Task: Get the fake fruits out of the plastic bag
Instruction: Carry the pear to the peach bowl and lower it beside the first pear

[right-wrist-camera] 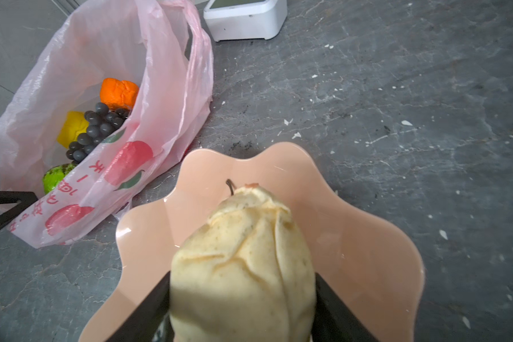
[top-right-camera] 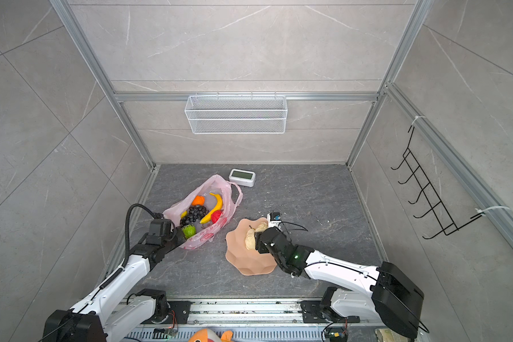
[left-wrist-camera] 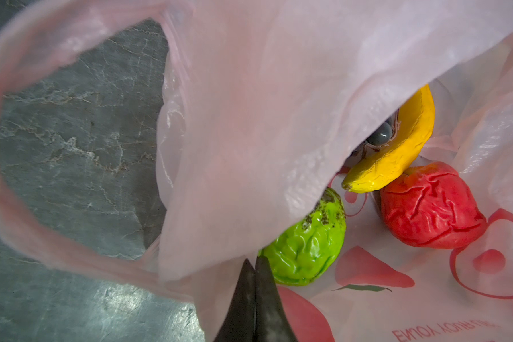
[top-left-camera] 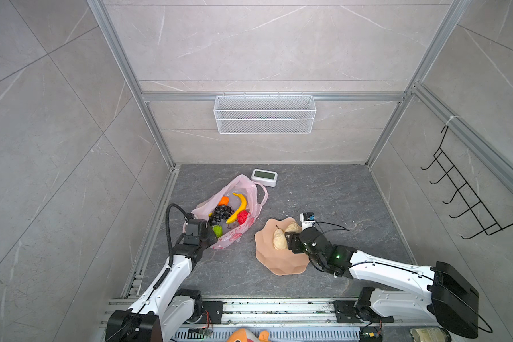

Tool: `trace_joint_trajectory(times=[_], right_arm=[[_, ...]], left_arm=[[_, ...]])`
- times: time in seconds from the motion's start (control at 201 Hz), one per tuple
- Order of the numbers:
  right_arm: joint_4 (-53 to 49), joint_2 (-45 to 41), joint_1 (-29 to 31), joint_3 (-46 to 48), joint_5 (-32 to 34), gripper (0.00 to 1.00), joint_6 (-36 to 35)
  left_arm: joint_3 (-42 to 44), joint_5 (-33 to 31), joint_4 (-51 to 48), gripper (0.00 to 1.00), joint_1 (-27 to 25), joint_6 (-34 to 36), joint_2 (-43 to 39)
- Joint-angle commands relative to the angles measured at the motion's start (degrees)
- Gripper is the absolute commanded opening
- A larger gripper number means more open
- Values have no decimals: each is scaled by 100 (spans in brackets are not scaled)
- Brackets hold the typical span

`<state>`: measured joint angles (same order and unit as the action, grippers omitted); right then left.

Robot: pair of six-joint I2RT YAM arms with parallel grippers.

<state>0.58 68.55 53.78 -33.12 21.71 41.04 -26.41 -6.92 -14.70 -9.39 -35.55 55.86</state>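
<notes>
On dark grey marbled tabletop (top-left-camera: 323, 192) w/ pale tiled walls (top-left-camera: 264, 44); left gripper (left-wrist-camera: 255, 266) pinches thin pink plastic bag (right-wrist-camera: 166, 88); right gripper (right-wrist-camera: 240, 281) clamps beige crinkled fruit (right-wrist-camera: 243, 242) over peach scalloped bowl (right-wrist-camera: 367, 251).

Grey marbled walls (top-left-camera: 264, 44), aluminium frame (top-left-camera: 273, 96), white mesh basket (top-left-camera: 264, 114), black hook rack (top-left-camera: 462, 189), dark stone floor (top-left-camera: 323, 189)

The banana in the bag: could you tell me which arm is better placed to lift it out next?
Right, probably. The left gripper is shut on the plastic bag, holding its rim; the right gripper need only drop its beige fruit into the bowl.
</notes>
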Motion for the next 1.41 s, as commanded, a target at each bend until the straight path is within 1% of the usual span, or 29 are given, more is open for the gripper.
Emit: trace_joint_trajectory(times=[0.0,0.408,0.722,0.961,1.404], right_arm=[[-172,-106,43,113,257,65,319],[193,342,63,210,465,65,672],[265,704,67,118,513,65,851],[384,1003,68,28,450,65,915],[493,1420,66,-269,530,66,943]], left_arm=[[-57,23,134,0,-28,119,-13],[-57,11,126,0,-28,124,-3],[-73,39,138,0,-28,129,26],[-76,41,143,0,-27,134,49],[-69,50,143,0,-36,127,25]])
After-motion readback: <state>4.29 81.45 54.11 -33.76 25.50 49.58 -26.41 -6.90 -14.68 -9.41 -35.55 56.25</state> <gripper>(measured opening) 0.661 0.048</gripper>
